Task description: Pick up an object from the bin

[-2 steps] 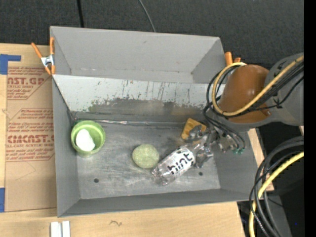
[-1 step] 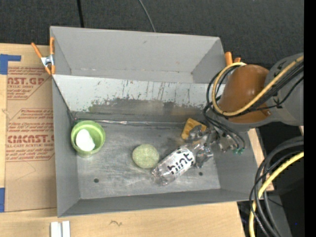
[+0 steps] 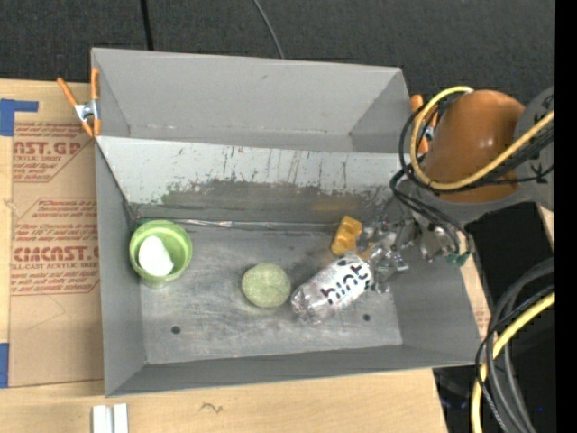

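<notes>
Approach step: gripper [image 3: 386, 253] sits low at the right end of the lying clear "hint" bottle [image 3: 335, 289]. Yellow block [image 3: 346, 234] lies near that end. Open or closed: cannot tell. Next, probably: secure bottle, lift.

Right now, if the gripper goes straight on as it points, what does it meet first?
Probably the clear bottle with black lettering, lying just ahead of the gripper; the small yellow piece sits beside that line. Depth is unclear.
</notes>
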{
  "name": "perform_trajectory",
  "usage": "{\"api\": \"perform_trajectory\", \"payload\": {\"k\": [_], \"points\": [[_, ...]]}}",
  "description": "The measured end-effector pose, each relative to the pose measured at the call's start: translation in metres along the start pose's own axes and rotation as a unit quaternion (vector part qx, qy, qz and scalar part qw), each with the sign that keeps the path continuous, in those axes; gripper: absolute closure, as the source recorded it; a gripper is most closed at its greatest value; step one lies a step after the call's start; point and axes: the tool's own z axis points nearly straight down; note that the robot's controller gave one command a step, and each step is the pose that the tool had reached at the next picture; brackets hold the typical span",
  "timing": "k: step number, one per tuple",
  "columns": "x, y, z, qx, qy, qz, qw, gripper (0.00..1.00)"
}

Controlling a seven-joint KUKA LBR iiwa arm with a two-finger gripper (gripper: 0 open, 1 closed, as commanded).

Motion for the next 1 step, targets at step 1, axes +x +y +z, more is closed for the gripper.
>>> {"api": "perform_trajectory", "payload": {"k": [1], "points": [[-0.0054, 0.0301, -0.037, 0.001, -0.0037, 0.019, 0.9998, 1.0]]}}
